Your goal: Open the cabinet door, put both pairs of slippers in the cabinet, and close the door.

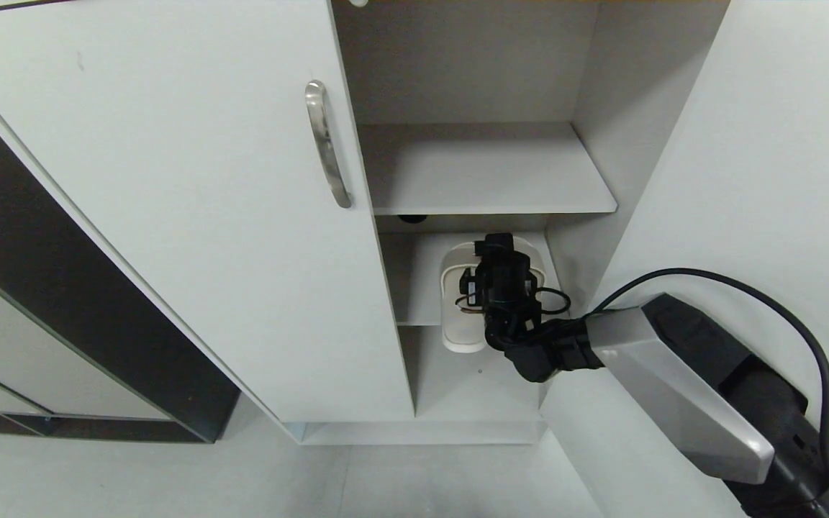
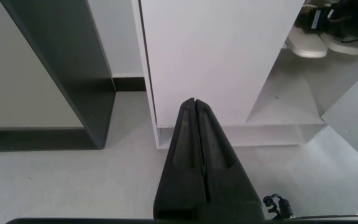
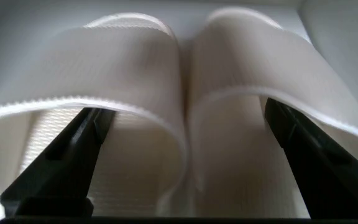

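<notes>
Right hand (image 1: 499,259): inside the cabinet (image 1: 601,86) at the lower shelf (image 1: 414,288), its fingers (image 3: 61,168) spread wide, one tucked under the strap of each white slipper; no pinch on either strap is seen, so it is judged released. The slippers (image 1: 458,316) lie side by side on that shelf, toes inward, heels overhanging its front edge. Step in hand, as judged: seating this pair. Recommended: nudge the pair deeper until the heels clear the edge, then draw the fingers straight back out from under the straps, low and level, so that neither strap catches and drags a slipper forward. The right door (image 1: 745,180) stands open just beside the arm; the withdrawal should not brush it. Left hand (image 2: 194,109): clenched, empty, held low outside the cabinet before the closed left door (image 1: 170,216). Hard to make out: the toes and the back of the shelf are covered by the right hand, so whether a second pair lies behind cannot be told; the cabinet top is cut off
</notes>
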Controlling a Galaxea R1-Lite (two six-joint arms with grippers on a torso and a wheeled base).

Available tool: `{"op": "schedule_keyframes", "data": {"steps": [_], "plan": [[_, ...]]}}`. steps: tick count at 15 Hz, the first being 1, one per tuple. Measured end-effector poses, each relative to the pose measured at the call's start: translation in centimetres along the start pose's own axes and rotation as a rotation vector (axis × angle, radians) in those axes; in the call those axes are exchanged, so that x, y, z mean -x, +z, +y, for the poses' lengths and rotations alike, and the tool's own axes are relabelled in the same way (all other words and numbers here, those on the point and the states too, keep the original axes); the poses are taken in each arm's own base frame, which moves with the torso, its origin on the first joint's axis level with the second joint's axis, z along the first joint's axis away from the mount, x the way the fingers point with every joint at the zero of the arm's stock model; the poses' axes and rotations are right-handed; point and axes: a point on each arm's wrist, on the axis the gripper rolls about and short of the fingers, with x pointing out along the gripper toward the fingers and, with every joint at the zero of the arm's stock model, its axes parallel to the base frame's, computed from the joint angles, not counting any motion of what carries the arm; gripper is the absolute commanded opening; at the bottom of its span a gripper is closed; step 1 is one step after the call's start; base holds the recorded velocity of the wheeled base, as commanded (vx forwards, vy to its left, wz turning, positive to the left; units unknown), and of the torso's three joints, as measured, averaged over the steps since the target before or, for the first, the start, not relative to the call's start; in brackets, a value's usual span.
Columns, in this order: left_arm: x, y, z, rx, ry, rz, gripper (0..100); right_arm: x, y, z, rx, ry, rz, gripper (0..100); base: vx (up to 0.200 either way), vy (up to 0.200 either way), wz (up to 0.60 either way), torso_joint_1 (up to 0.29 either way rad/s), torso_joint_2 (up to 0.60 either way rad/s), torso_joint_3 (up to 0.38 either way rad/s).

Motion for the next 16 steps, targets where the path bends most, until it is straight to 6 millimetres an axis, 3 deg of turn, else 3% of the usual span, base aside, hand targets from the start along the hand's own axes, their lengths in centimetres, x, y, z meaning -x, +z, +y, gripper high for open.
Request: {"op": "schedule_keyframes", "data": {"steps": [8, 13, 16], "plan": [[0.0, 0.0, 0.0, -0.001, -0.001, 0.0, 0, 6.6, 1.1, -0.8, -0.014, 0.069, -0.021, 100, 0.0, 0.0, 0.0, 0.0, 0.0, 0.0], [0.0, 0.0, 0.0, -0.003, -0.004, 0.0, 0, 12.7, -1.2, -2.4, 0.01, 0.137, -0.001, 100, 0.0, 0.0, 0.0, 0.0, 0.0, 0.0], [0.0, 0.0, 0.0, -0.002, -0.004, 0.0, 0, 14.7, -1.9, -2.2, 0.03, 0.176, 0.018, 100, -0.2, 0.0, 0.0, 0.002, 0.0, 0.004]]}}
